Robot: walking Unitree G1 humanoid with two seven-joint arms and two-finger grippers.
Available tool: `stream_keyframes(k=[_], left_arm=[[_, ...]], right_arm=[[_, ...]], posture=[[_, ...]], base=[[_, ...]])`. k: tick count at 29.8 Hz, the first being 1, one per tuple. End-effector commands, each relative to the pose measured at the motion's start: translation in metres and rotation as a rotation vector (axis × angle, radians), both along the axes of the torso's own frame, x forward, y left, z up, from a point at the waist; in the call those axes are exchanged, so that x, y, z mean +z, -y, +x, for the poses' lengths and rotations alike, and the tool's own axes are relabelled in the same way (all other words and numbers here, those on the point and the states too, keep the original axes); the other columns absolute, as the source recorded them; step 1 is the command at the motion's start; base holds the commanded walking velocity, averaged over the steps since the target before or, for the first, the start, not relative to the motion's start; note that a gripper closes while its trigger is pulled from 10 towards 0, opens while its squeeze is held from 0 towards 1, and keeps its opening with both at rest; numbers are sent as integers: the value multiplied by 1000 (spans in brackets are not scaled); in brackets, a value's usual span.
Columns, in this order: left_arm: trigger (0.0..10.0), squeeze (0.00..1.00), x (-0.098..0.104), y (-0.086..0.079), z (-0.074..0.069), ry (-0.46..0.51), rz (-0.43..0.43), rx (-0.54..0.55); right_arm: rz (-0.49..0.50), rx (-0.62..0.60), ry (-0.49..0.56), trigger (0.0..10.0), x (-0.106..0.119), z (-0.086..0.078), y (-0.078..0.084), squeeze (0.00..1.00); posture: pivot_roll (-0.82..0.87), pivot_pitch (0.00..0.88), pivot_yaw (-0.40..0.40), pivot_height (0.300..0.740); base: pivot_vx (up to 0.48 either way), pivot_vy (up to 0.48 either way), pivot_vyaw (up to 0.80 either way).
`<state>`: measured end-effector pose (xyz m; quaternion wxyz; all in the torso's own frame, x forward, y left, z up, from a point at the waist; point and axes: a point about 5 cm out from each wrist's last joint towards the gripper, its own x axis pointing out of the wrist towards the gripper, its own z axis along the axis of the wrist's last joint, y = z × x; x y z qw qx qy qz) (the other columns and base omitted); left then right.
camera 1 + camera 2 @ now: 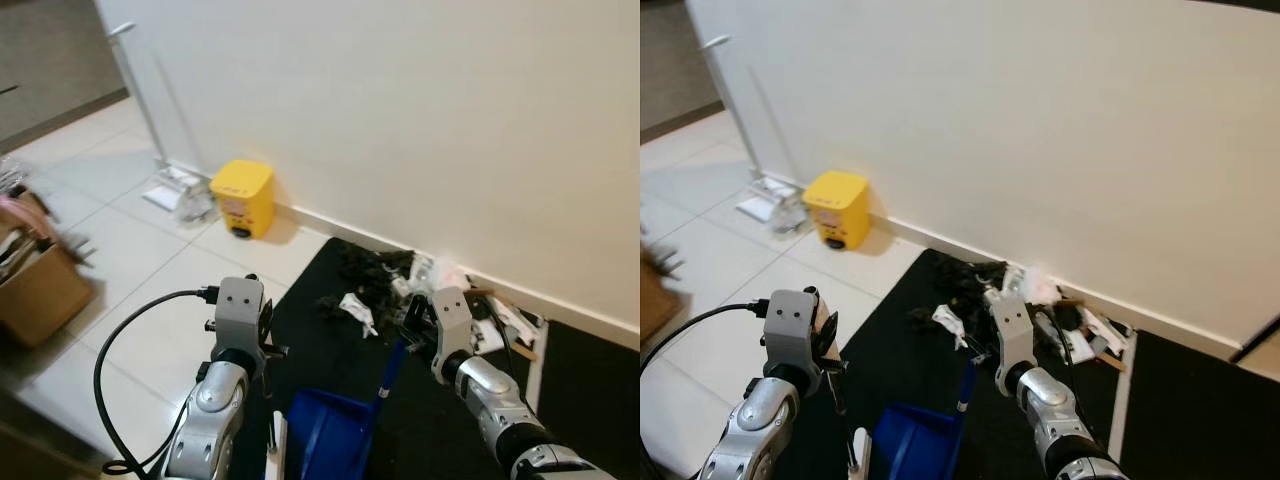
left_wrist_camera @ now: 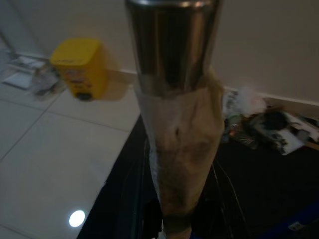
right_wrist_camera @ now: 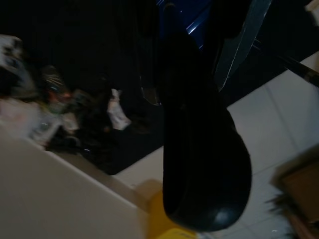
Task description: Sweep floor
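Observation:
A blue dustpan [image 1: 335, 435] rests on the black mat [image 1: 310, 300] in front of me, its blue stem [image 1: 390, 372] rising to my right gripper [image 1: 412, 325], which is shut on the dark dustpan handle [image 3: 199, 149]. My left gripper [image 1: 264, 335] is shut on a broom handle, seen in the left wrist view as a shiny metal pole [image 2: 174, 55] wrapped in brown tape [image 2: 182, 144]. A thin dark shaft [image 1: 840, 410] runs down from that gripper toward the floor. A pile of litter [image 1: 395, 285], black scraps and white paper, lies on the mat by the wall.
A yellow bin [image 1: 243, 198] stands against the white wall on the left, with a mop [image 1: 150, 110] and some clutter [image 1: 180, 195] beyond it. A cardboard box [image 1: 35, 290] sits on the tiled floor at far left. A second dark mat [image 1: 590, 360] lies to the right.

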<state>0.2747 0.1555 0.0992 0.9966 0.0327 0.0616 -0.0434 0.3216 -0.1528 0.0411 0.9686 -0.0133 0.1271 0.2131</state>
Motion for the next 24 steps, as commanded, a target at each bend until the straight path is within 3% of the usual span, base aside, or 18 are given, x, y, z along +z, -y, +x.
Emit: stream_keyframes(k=[1,19,24], left_arm=[[10000,0,3,-1,0,17,11,5],[10000,0,2,-1,0,17,10,5],[10000,0,2,-1,0,16,10,6]], right_arm=[[22,-20,24,10000,4,2,1,0],[22,-23,24,10000,4,3,2,0],[20,-18,27,10000,5,3,1,0]], posture=[[114,56,-5,740],[113,57,-4,740],[114,57,-5,740]], base=[[0,0,-769],[0,0,-767],[0,0,-365]])
